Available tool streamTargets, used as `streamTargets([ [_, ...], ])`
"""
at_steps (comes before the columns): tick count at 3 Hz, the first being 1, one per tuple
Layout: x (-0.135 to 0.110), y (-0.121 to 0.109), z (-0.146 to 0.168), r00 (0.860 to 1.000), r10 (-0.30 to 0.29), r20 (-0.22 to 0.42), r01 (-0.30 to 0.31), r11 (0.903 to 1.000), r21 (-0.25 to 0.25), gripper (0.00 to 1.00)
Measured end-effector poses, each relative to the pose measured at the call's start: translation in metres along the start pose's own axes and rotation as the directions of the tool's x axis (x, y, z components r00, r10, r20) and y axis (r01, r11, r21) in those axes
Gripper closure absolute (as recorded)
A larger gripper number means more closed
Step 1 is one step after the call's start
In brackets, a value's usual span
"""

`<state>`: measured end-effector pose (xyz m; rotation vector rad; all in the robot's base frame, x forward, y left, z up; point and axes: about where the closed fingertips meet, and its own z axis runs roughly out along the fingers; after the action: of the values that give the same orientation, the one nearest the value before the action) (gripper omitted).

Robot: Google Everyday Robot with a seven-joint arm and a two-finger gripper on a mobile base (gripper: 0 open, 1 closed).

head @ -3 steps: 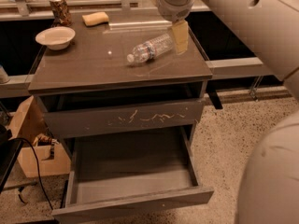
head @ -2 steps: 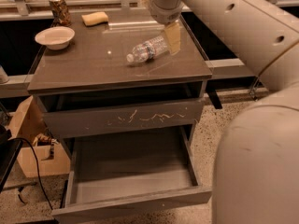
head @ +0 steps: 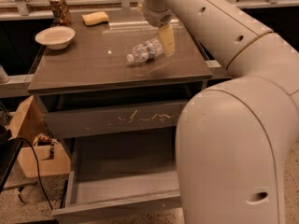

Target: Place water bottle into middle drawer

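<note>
Above the open middle drawer (head: 122,174), the water bottle (head: 145,51) lies on its side beside the claw (head: 166,46), not gripped.

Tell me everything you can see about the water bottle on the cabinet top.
The water bottle is small, clear, crinkled plastic with a white cap and a pale label. It lies on its side on the brown cabinet top, cap pointing toward the front left. The gripper is right at its base end; it does not grip the bottle.
</note>
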<state>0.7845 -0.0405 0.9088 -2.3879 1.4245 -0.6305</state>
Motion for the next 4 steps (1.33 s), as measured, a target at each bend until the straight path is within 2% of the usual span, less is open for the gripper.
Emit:
streamTargets([
  [1, 0.0, 0.0, 0.0, 1.0, 0.0, 0.0, 0.0, 1.0, 0.0, 0.0],
  [3, 0.002, -0.015, 0.003, 0.995, -0.05, 0.086, 0.051, 0.9987, -0.005, 0.0],
  [4, 0.002, -0.013, 0.008, 0.989, -0.027, 0.143, 0.03, 0.9993, -0.021, 0.0],
])
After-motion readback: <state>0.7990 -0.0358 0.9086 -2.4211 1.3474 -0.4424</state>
